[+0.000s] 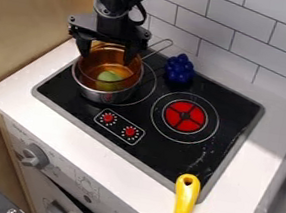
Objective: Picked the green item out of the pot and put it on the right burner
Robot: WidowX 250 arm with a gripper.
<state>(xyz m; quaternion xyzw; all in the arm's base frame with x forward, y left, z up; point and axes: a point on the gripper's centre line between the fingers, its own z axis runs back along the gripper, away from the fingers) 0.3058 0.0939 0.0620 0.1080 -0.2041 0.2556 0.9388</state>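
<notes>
Because we presumably mean to straddle the green item (pixel 109 78) inside the pot (pixel 92 94), our gripper (pixel 106 55) hangs above it, fingers apart.

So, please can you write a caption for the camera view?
Open end effector over the pot, green item inside, red burner free at right.
</notes>
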